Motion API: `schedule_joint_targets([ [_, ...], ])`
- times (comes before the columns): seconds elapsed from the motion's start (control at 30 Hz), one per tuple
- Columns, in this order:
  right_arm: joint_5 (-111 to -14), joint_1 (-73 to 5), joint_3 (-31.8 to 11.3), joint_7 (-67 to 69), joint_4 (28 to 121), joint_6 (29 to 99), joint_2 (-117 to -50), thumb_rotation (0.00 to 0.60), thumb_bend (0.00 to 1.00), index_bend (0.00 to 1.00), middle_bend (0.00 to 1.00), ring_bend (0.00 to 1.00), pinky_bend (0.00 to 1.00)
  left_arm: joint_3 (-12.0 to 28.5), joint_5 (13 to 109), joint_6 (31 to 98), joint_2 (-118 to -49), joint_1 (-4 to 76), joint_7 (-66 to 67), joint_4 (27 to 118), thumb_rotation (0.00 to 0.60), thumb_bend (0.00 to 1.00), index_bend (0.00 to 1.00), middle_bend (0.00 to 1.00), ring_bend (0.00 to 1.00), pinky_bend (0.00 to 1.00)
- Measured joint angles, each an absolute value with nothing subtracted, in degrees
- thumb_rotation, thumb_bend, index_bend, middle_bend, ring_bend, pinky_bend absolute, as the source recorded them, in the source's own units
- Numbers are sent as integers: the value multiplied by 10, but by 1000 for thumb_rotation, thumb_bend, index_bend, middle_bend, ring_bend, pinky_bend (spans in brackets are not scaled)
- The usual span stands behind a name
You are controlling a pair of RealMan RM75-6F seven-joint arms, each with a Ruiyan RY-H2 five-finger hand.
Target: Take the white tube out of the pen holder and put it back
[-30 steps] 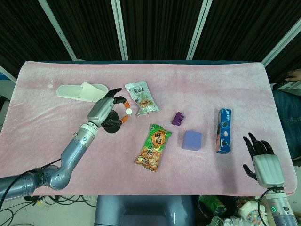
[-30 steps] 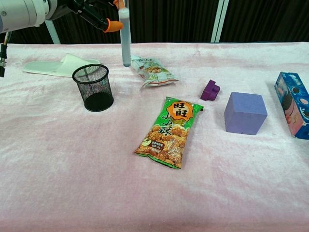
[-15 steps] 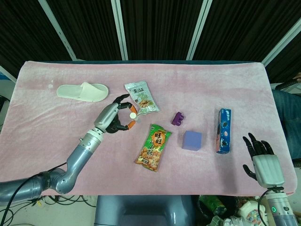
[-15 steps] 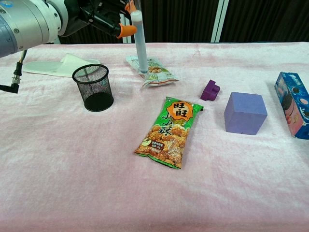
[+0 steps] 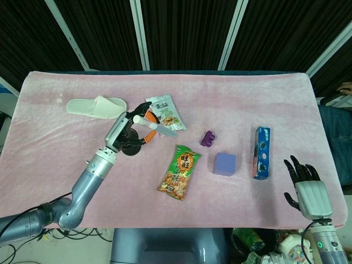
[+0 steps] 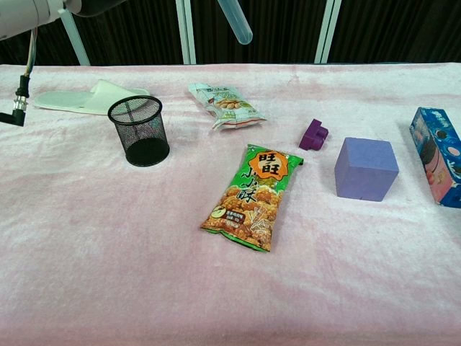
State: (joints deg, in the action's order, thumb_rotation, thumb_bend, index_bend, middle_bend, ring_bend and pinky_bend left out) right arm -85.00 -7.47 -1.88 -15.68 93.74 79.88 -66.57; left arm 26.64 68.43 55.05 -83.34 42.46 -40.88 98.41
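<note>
Head view shows your left hand (image 5: 125, 131) raised over the black mesh pen holder (image 5: 130, 146), toward the worktop's left side, with the white tube (image 5: 155, 125) pinched near its capped end between the orange-tipped fingers (image 5: 144, 139). The tube is out of the holder and tilted, its free end slanting over the white snack packet (image 5: 165, 114). In the chest view only that rounded lower end shows at the top edge, well above the pink cloth (image 6: 108, 245), and the holder stands upright and empty.

The tube looks light, stiff and smooth, so it will likely slip or swing if your pinch loosens; keep hold close to the cap and bring it upright before lowering, because the mesh holder is light too and a slanted tip could catch the rim and tip it.

Your right hand (image 5: 308, 190) hovers near the worktop's front right corner, fingers spread, holding nothing.
</note>
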Motion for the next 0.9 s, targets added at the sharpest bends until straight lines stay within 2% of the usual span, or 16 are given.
schedule_joint_targets([
  [0.3,-848,-74,-19,-157,939,799,-665,600,157,2,32,181,158,221,724,544,-843,424,-400,920,600,469,657,444,64,80],
  [0.6,-847,-73,-19,-157,941,800,-664,600,157,4,32,181,158,188,708,529,-862,434,-300,873,600,469,658,436,64,80],
  [0.77,-846,-73,-19,-158,941,799,-664,600,157,5,32,181,158,182,706,558,-884,437,-242,857,600,469,660,438,64,80],
  [0.9,-846,-72,-19,-158,941,800,-664,600,157,5,32,181,158,195,705,574,-887,439,-235,873,600,469,661,441,64,80],
])
